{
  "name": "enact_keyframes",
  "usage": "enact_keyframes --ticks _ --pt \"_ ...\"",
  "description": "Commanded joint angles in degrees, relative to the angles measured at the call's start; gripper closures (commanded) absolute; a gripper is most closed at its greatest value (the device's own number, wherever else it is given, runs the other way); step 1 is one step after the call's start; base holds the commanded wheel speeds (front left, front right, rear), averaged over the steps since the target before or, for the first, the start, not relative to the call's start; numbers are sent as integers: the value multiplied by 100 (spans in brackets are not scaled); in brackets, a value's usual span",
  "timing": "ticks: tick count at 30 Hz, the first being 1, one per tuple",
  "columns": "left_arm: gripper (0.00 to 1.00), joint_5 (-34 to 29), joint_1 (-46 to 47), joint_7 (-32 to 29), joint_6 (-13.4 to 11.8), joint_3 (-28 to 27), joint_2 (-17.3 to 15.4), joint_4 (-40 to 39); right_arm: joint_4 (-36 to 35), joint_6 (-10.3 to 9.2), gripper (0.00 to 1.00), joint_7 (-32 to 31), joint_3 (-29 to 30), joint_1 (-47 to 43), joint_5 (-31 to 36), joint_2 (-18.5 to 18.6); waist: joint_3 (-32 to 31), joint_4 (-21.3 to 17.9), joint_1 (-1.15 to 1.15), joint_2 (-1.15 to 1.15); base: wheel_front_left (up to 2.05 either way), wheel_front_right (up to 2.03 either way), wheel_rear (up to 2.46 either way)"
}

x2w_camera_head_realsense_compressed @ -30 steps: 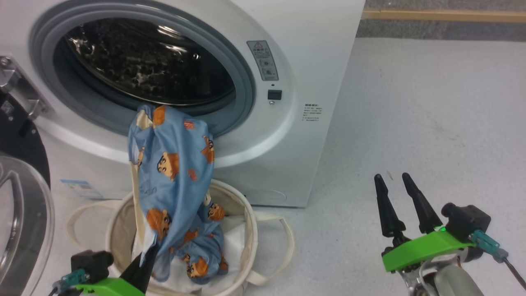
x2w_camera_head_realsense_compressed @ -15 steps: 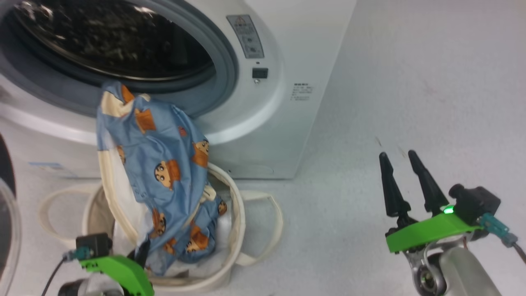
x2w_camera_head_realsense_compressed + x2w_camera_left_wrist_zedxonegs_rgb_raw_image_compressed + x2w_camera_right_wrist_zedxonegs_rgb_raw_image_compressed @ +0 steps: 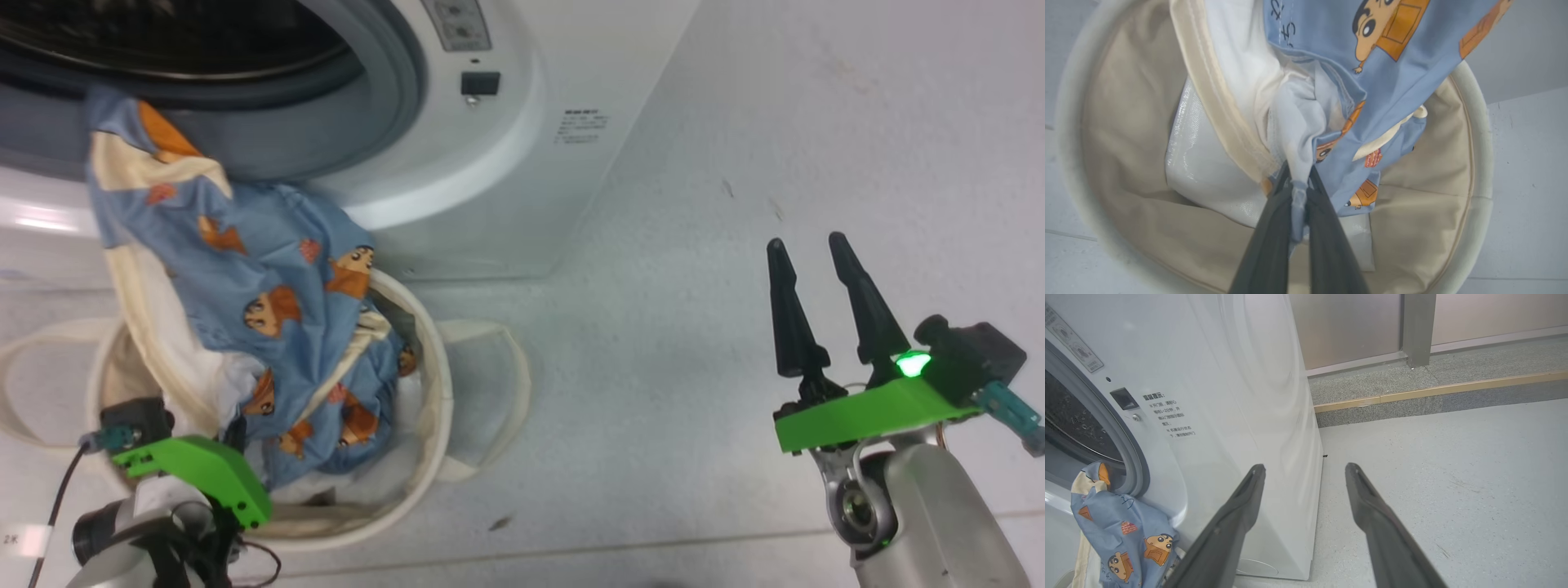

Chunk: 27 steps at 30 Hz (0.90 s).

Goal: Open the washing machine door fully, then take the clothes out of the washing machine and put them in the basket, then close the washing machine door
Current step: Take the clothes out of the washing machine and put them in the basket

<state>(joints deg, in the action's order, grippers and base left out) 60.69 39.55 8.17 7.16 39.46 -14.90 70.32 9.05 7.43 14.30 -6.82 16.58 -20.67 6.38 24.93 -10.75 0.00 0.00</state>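
**Left hand** (image 3: pixel 1298 179): The two dark fingers are pressed together and clamped on a gathered, pale fold of the clothes (image 3: pixel 1396 81). The hand is positioned over the inside of the basket (image 3: pixel 1478 163), at its near rim, with the fingers pointing down into it.

**Clothes:** Blue fabric printed with orange-brown cartoon figures and edged with a cream band. The upper end is draped over the lower lip of the grey drum mouth (image 3: pixel 392 90). From there the fabric hangs down the front of the washing machine (image 3: pixel 522 147) and crosses the far rim of the basket. The lower part lies bunched inside the basket, where the clamped fold is located.

**Basket:** Round, cream canvas. It stands on the floor (image 3: pixel 694 343) just in front of the machine, below the drum mouth. A loop handle (image 3: pixel 510 384) lies flat on the floor at its right side. A glossy white sheet (image 3: pixel 1208 175) lies at the bottom of the basket, beneath the clothes.

**Right hand** (image 3: pixel 806 240): The fingers are spread apart with nothing between them. The hand hangs above bare floor, to the right of the machine and well apart from the basket. In the right wrist view, the fingers point toward the machine's front right corner.
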Motion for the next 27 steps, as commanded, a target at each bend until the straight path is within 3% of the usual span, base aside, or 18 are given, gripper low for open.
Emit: enact_keyframes --ticks 1,10,11,12,13,14,27 --pt "100 74 107 42 30 -178 -147 13 -206 6 0 70 -77 70 43 34 163 -109 0 0 0 0 0" --pt "100 185 194 -98 32 -104 -144 216 -273 6 0 70 -6 124 77 -11 379 -207 0 0 0 0 0" --pt "76 186 212 -27 32 -102 -155 223 -277 6 0 70 2 126 79 -15 382 -206 0 0 0 0 0" --pt "35 181 226 42 32 -95 -161 233 -278 6 0 70 7 129 82 -18 382 -203 0 0 0 0 0" --pt "12 175 232 89 32 -83 -158 244 -277 6 0 70 10 131 83 -20 376 -197 0 0 0 0 0" --pt "1 186 233 110 32 -79 -142 250 -272 6 0 70 12 132 80 -24 362 -188 0 0 0 0 0" --pt "0 136 -117 464 16 22 -222 344 22 6 0 70 -174 46 -30 -71 -340 -38 0 0 0 0 0"
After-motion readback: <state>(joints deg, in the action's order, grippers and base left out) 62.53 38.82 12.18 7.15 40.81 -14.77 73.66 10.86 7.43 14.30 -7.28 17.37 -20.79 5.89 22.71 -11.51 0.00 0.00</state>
